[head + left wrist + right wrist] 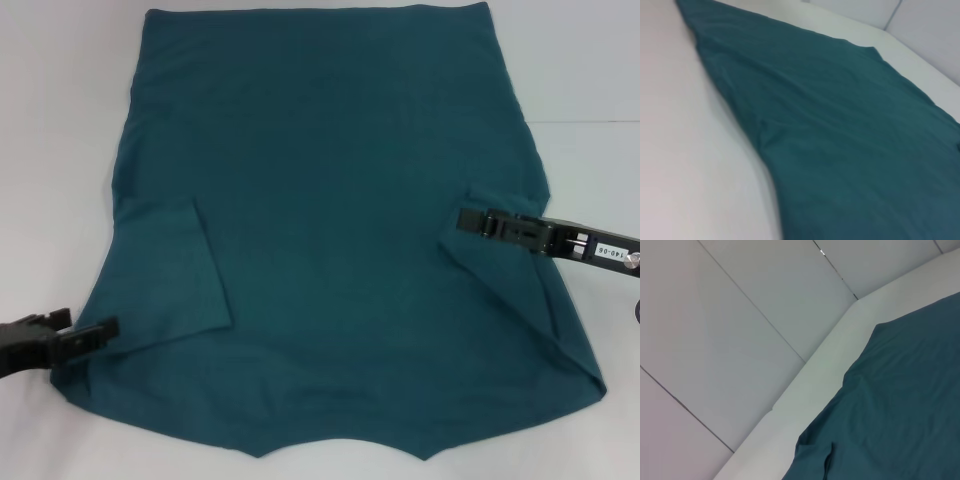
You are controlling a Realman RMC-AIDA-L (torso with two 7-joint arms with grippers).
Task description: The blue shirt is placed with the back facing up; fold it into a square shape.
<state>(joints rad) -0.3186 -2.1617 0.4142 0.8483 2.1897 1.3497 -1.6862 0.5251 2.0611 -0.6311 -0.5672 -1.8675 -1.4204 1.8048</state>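
Note:
The blue shirt (pixel 330 230) lies spread flat on the white table, with both sleeves folded inward onto the body. The left sleeve flap (pixel 190 270) rests flat. My right gripper (pixel 463 219) reaches in from the right and is open above the inner edge of the folded right sleeve flap (pixel 500 280). My left gripper (pixel 112 327) sits low at the shirt's near left edge, its tip just over the fabric. In the left wrist view the blue shirt (pixel 840 140) fills most of the picture. The right wrist view shows one side of the blue shirt (pixel 900 405).
The white table (pixel 60 120) shows on both sides of the shirt and in a strip along its near edge. Its far rim (pixel 815 375) meets grey wall panels (pixel 730 330).

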